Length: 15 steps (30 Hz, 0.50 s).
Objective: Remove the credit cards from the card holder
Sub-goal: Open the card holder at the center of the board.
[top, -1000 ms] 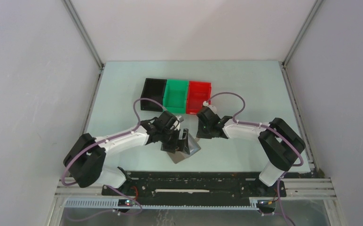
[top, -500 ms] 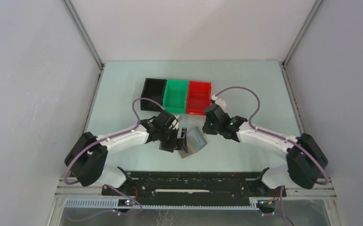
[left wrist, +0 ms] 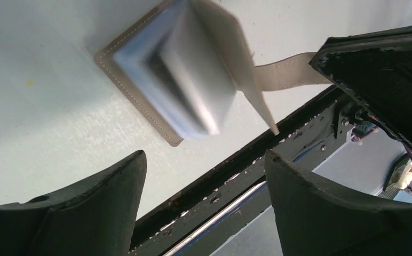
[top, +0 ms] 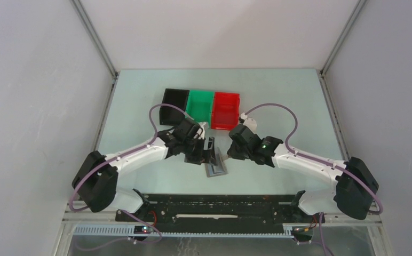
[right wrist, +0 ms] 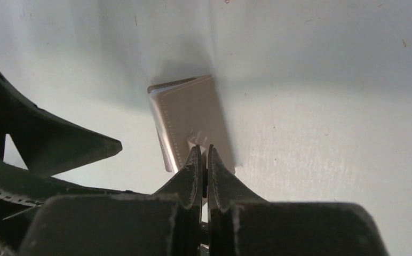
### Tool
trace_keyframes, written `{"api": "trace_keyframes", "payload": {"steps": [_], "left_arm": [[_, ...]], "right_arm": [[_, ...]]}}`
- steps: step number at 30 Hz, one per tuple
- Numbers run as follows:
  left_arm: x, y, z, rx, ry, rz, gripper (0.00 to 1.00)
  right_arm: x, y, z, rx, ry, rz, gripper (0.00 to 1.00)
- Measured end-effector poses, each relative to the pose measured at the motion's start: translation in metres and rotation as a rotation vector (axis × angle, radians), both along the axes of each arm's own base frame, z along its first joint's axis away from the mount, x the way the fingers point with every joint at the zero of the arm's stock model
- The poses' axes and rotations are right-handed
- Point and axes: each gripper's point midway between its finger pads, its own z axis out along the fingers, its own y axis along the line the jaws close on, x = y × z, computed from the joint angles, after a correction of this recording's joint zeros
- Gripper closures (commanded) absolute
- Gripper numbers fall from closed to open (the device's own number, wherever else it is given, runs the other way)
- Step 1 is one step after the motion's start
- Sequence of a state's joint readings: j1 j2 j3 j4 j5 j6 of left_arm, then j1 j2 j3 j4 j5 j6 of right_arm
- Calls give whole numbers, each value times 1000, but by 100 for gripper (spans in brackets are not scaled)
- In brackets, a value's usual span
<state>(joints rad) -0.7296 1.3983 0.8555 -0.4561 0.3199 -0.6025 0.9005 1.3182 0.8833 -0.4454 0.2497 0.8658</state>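
The grey-taupe card holder (top: pixel 217 166) lies open on the table between my two grippers. In the left wrist view its blue-grey inner pockets (left wrist: pixel 177 74) face up, blurred, and I cannot make out the credit cards. Its flap (left wrist: pixel 236 58) stands up, and the closing tab (left wrist: pixel 286 72) runs to my right gripper (left wrist: pixel 374 69). My right gripper (right wrist: pixel 204 148) is shut on that tab, at the edge of the taupe flap (right wrist: pixel 190 114). In the top view it (top: pixel 231 152) is just right of the holder. My left gripper (top: pixel 203 152) (left wrist: pixel 205 156) is open and empty, just left of the holder.
A black bin (top: pixel 173 106), a green bin (top: pixel 200 108) and a red bin (top: pixel 226 110) stand in a row just behind the grippers. The black base rail (top: pixel 220 205) runs along the near table edge.
My right gripper has risen beside the holder and lifted its flap by the tab. The holder has shifted on the table. My left gripper has edged back from it.
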Motion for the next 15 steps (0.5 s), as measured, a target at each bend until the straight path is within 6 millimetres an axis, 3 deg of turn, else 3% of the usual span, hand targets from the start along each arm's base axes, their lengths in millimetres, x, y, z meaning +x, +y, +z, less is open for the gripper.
{"api": "trace_keyframes", "payload": {"steps": [9,15], "left_arm": [[2,-2,4,-14,-1,17,24],[3,-4,6,-25,-6,24,24]], "right_arm": [[6,-7,-7,2,23,-55,100],[7,-45,-38,-34,87,-142,100]]}}
